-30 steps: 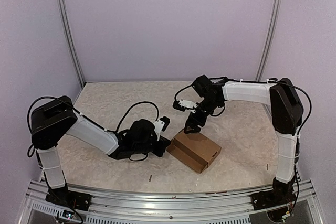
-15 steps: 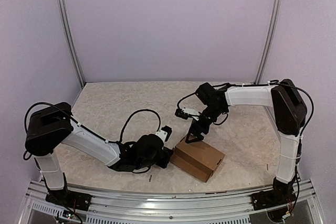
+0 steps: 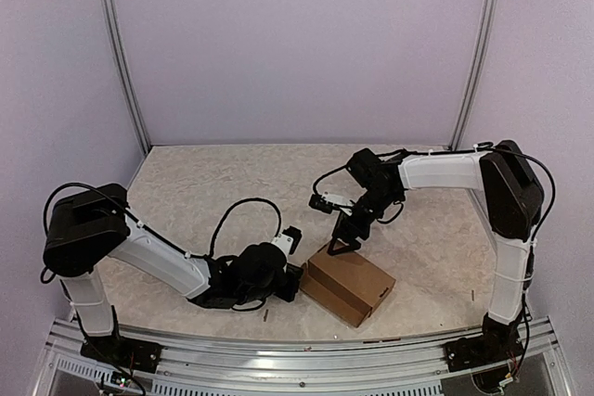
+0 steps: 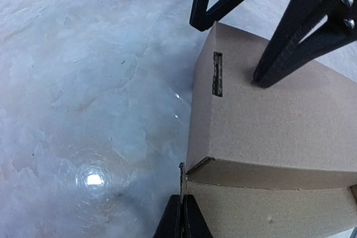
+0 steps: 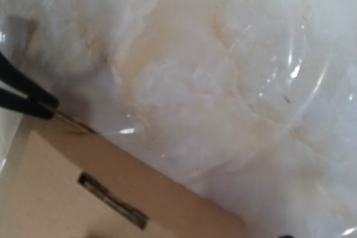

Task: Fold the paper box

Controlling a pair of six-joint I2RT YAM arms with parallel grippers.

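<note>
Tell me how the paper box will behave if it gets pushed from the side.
Probably light: the paper box looks like thin, hollow cardboard. Being low and flat, it should slide over the smooth table rather than tip. Its lid may flex a little under the right gripper, whose open fingers seem to press on top.

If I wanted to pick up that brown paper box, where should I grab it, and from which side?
Probably the lower front panel, coming from the left, low along the table. The paper box lies flat and shallow, and that panel sticks out in front of the lid's edge, giving a thin edge that two fingers could pinch. The left gripper, shut, sits at that corner.
</note>
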